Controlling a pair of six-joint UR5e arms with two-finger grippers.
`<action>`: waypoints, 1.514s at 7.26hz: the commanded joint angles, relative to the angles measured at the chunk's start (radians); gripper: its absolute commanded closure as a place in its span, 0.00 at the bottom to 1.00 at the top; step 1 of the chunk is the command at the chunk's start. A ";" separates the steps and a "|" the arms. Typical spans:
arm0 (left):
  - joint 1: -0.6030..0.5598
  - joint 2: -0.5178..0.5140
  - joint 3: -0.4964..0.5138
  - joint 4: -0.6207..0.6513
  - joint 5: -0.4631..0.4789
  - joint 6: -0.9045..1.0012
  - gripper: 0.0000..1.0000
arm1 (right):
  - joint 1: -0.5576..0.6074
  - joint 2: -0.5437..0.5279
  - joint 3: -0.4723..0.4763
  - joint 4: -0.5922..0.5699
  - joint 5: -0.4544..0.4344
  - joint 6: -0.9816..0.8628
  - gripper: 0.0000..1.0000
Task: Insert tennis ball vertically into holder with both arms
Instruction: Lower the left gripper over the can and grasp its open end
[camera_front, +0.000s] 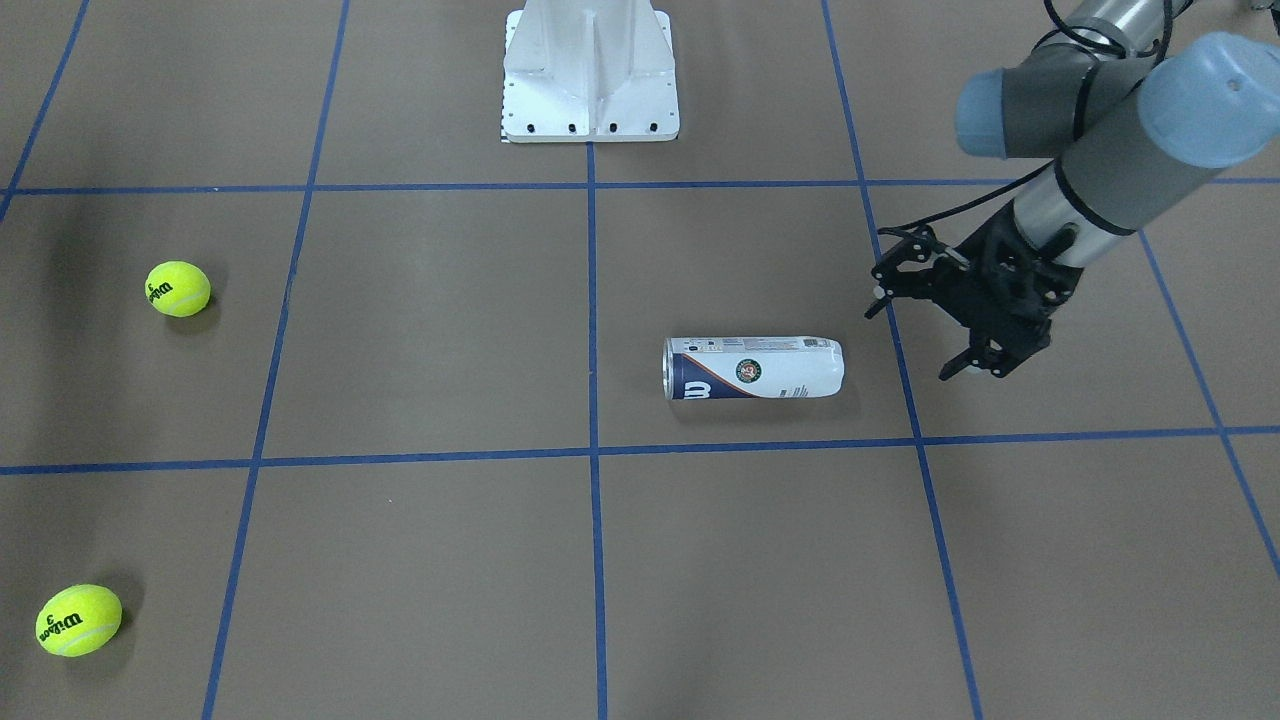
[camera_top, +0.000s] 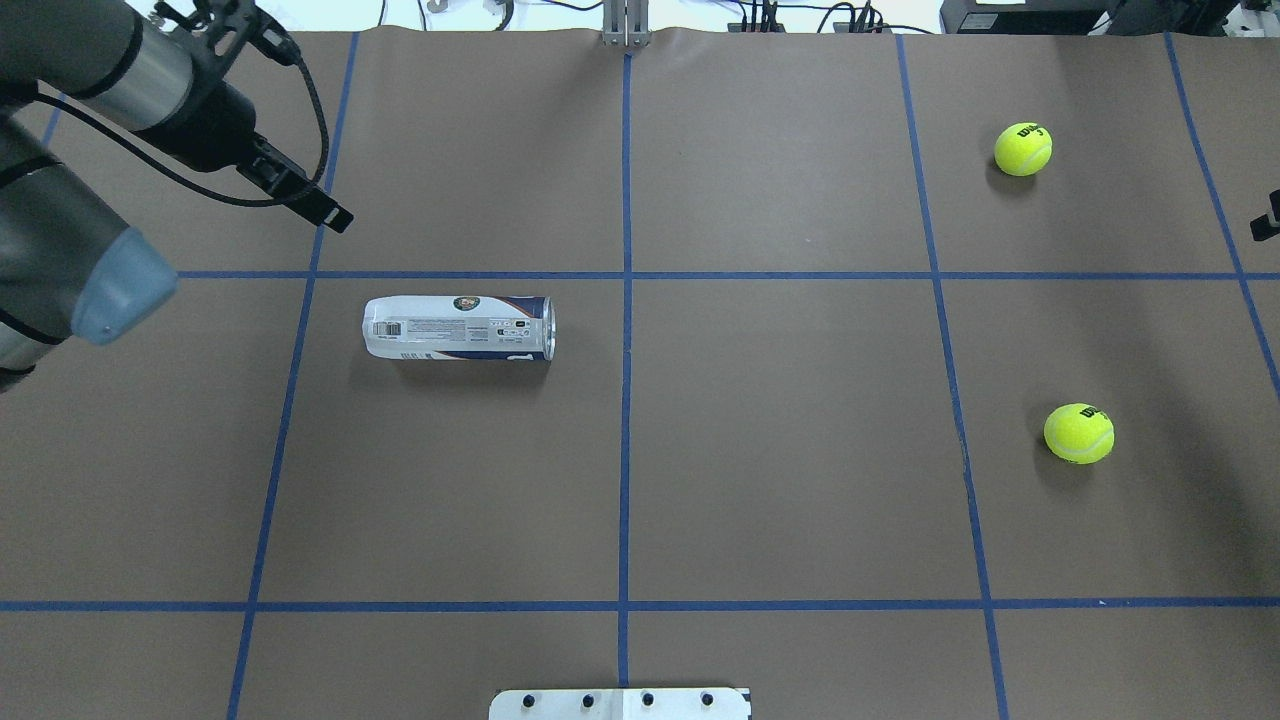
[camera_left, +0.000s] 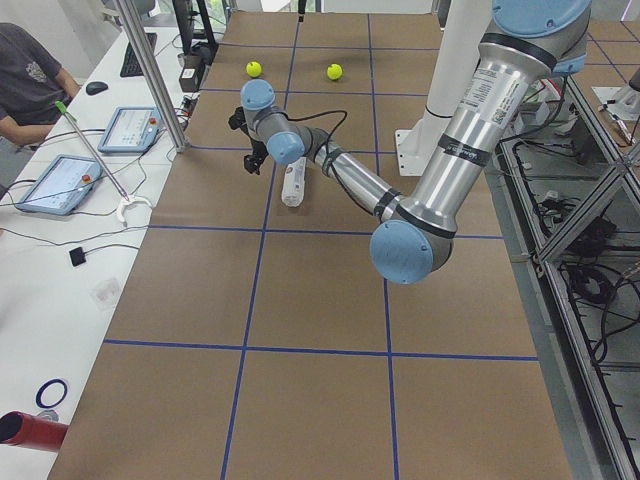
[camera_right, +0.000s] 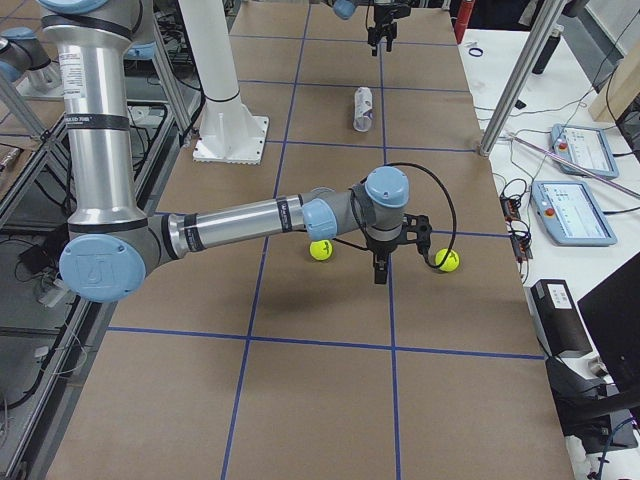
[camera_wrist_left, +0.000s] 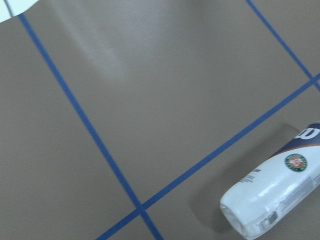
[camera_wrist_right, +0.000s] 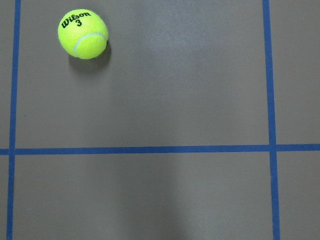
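1. We count one holder (camera_front: 755, 368), two tennis balls (camera_front: 178, 289) (camera_front: 78, 620), two arms and one white pedestal base (camera_front: 590, 80) on the counter (camera_front: 450, 330).
2. Left tool (camera_front: 912, 335): the fingers are spread wide. It holds nothing and touches nothing, and hangs above the counter.
3. The holder lies on its side on the counter, near the left tool and apart from it. Its closed end faces the tool. Its metal-rimmed mouth faces away from the tool.
4. Right tool (camera_right: 381, 275): it points down over the counter. It is released. No object is seen in it.
5. In the exterior right view, one tennis ball lies to each side of the right tool, and neither touches it. Both balls are well apart from the left tool and from the holder.
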 joint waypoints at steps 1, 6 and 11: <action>0.105 -0.065 -0.003 -0.033 0.099 0.052 0.02 | 0.000 -0.015 0.012 0.000 0.001 -0.001 0.00; 0.249 -0.123 0.036 -0.027 0.354 0.380 0.02 | -0.002 -0.010 0.000 0.000 0.006 0.000 0.00; 0.325 -0.202 0.178 0.019 0.404 0.435 0.02 | -0.003 -0.009 -0.009 -0.002 0.007 0.000 0.00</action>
